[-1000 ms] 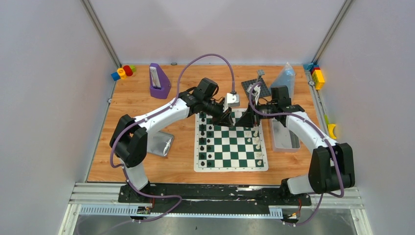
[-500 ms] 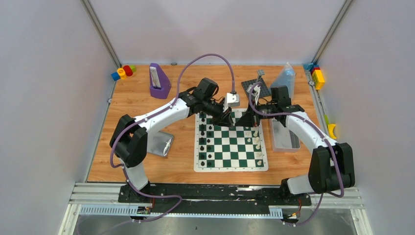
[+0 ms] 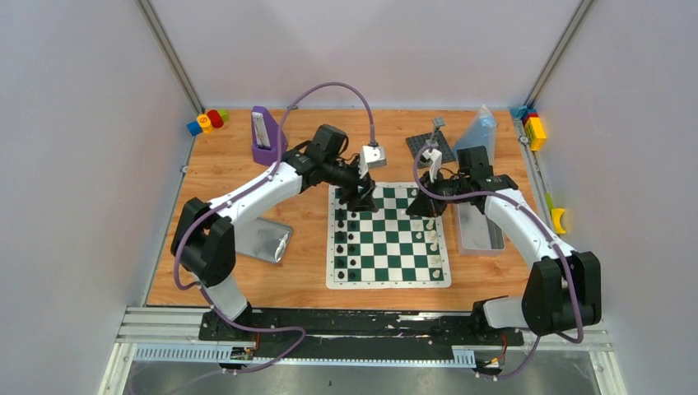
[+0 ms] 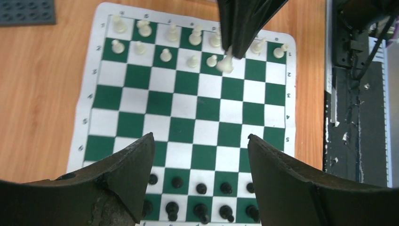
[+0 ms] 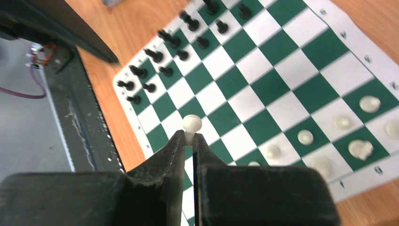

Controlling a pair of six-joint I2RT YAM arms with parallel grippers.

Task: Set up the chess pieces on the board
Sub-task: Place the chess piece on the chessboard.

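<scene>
The flat roll-up board [image 3: 395,247] with dark green and white squares and a white border lies at the centre of the wooden table [image 3: 222,181], with bare table on all four sides. The black plastic chess pieces [image 3: 346,239] fill the two columns at its left edge and the cream plastic chess pieces [image 3: 430,239] the right edge; the middle rows between them lie bare. The left gripper [image 4: 200,141] hangs over the black rows, jaws spread wide. The right gripper [image 5: 189,136] is pressed together on a small cream plastic pawn [image 5: 191,123] over the cream pawn row; the pawn is clear of the board. A clear plastic tub [image 3: 479,230] sits just beside the board's right edge, a silver metal tin [image 3: 267,240] to its left, and a purple metronome [image 3: 266,137] and a dark grey studded plate [image 3: 435,148] lie beyond the far edge. Numerals 1 to 5 run along one border; the letters are illegible.
</scene>
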